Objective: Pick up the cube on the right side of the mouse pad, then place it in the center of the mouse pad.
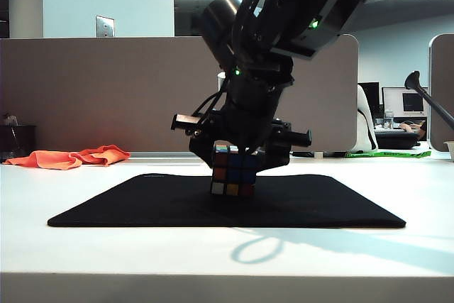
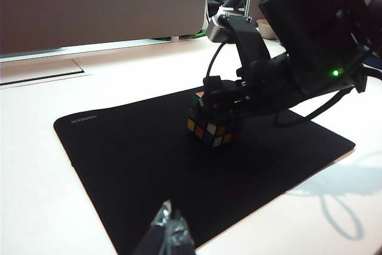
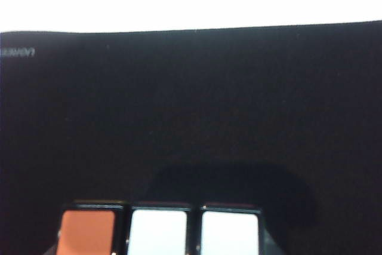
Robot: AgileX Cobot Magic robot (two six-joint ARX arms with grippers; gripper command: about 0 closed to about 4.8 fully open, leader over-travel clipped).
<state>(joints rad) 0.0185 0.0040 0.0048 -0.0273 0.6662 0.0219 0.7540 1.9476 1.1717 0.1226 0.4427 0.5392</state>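
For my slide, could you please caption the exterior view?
Right tool holds the cube at the centre of the mouse pad.

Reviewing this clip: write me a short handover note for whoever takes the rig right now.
Right claw: shut on the cube, over the middle of the mouse pad.
Cube: bottom edge at or just above the pad surface; contact cannot be told.
Left claw: parked at the pad's near edge, away from the cube; shut, empty.
Done: cube picked up and carried to the centre.
Left: release the cube, then withdraw the right claw.
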